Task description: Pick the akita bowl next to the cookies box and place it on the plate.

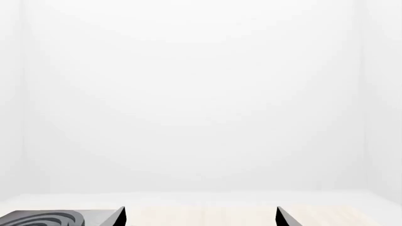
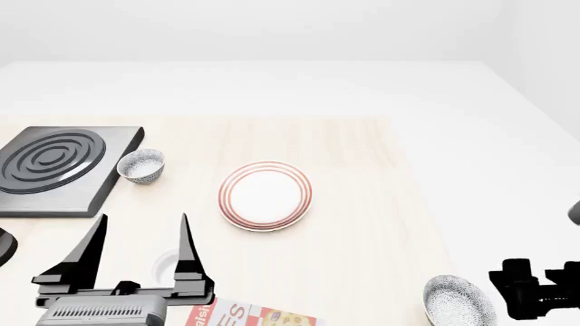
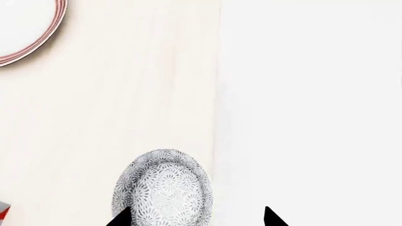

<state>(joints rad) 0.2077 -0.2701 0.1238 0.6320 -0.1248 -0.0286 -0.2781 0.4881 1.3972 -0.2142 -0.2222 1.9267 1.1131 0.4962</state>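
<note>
The akita bowl (image 2: 460, 301), speckled grey and white, stands near the table's front right corner, right of the cookies box (image 2: 244, 316). In the right wrist view the akita bowl (image 3: 164, 187) lies partly between the tips of my open right gripper (image 3: 195, 217), off to one finger's side and not held. The cookies box shows there only as a red corner (image 3: 3, 210). The red-ringed plate (image 2: 265, 195) lies mid-table, and its rim (image 3: 55, 29) also appears in the right wrist view. My left gripper (image 2: 142, 219) is open and holds nothing.
A twin speckled bowl (image 2: 141, 166) sits beside the black stove (image 2: 64, 166), whose corner (image 1: 50, 219) shows in the left wrist view. A small white cup (image 2: 166, 263) stands just behind the left gripper's right finger. The table's right edge (image 3: 215, 117) runs close by the akita bowl.
</note>
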